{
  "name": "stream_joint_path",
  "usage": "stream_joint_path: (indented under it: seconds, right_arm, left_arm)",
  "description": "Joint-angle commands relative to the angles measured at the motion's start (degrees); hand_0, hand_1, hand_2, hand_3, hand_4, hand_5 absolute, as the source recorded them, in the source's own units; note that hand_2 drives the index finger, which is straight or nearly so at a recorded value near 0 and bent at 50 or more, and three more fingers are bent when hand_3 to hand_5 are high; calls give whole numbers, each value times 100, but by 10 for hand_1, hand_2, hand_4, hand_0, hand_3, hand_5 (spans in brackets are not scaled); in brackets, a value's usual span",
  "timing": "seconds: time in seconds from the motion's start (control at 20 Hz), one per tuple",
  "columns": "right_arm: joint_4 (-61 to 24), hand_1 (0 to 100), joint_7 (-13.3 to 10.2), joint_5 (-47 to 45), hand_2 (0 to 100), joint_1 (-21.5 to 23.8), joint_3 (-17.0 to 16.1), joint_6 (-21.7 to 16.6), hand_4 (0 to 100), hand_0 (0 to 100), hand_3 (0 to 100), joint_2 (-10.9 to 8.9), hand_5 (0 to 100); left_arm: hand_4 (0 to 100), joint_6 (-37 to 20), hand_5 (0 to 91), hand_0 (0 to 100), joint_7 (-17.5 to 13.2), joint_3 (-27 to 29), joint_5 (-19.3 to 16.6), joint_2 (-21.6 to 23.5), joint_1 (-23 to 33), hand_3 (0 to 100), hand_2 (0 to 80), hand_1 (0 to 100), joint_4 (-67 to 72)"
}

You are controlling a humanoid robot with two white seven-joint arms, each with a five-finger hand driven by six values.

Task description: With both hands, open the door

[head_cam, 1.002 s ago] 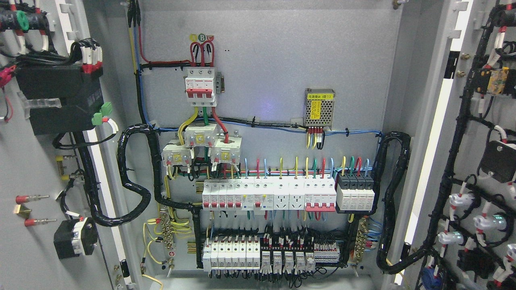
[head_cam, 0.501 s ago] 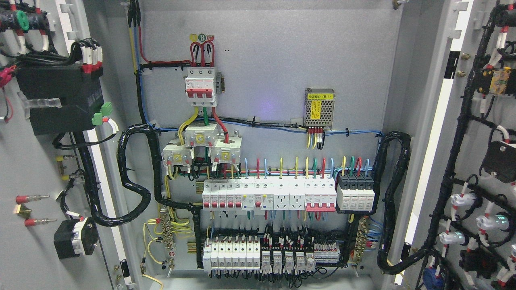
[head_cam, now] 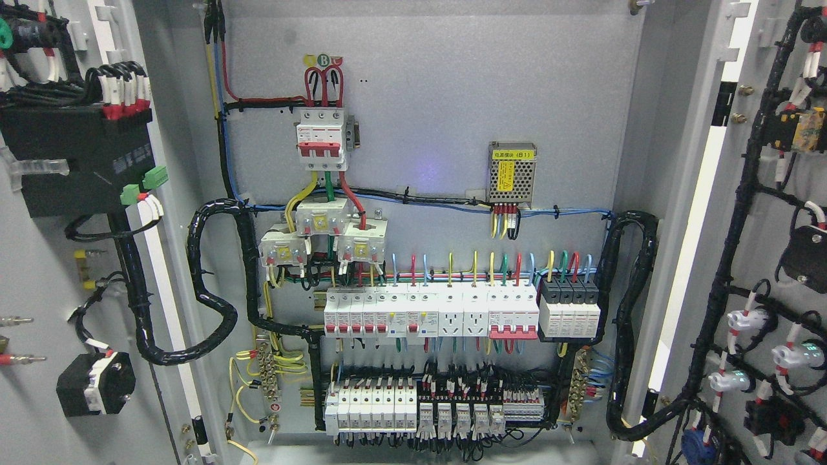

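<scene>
**Both cabinet doors standing wide, my hands out of sight**

A grey electrical cabinet (head_cam: 426, 97) is filling my view, its back panel facing me squarely and its two doors swinging outward at either side. The left door (head_cam: 39, 426) is lying open along the left edge of the cabinet, showing its inner face with a black box (head_cam: 77, 158) near the top and a smaller black switch block (head_cam: 95, 392) near the bottom, a thick black cable loom (head_cam: 213, 284) looping from it into the cabinet. The right door (head_cam: 785, 213) is standing open past the right edge, its inner face carrying black wiring and a column of white indicator lamp backs (head_cam: 743, 320).

Neither of my arms is showing anywhere in the head view, so I cannot tell how my fingers are set or whether they are holding anything.

Inside, a red-handled main breaker (head_cam: 320, 139) is sitting near the top of the back panel, a small perforated power supply (head_cam: 512, 171) to its right, a long row of white breakers (head_cam: 429, 313) across the middle, and a second row of terminals (head_cam: 413, 407) along the bottom edge. The upper right of the back panel is showing bare grey metal. Between the two door edges the opening is lying unobstructed across the whole width of the cabinet.
</scene>
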Motion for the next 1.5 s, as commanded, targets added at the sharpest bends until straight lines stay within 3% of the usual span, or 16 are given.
stream_joint_path:
  seconds: [0.0,0.3,0.55,1.0,1.45]
  right_arm:
    - [190,389,-2,-323,0,146,-486,2,0,120,0,2,0]
    - [383,389,-2,-464,0,155,-663,29,0,120,0,-33,0]
    - [594,389,-2,-473,0,146,-777,29,0,120,0,-33,0]
    - [735,389,-2,-869,0,155,-900,46,0,120,0,-86,0]
    - [902,389,-2,-886,0,251,-1093,38,0,120,0,-69,0]
  left_arm:
    - [0,-3914,0,120,-24,1139,496,574,17,0,0,389,432]
    - [0,-3887,0,120,-24,1412,839,1128,-123,0,0,389,1311]
    - [0,-3870,0,120,-24,1491,883,1436,-563,0,0,389,2076]
    - [0,-3852,0,120,-24,1667,1270,2086,-950,0,0,389,3052]
    - [0,-3835,0,120,-24,1658,1279,2403,-1415,0,0,389,4150]
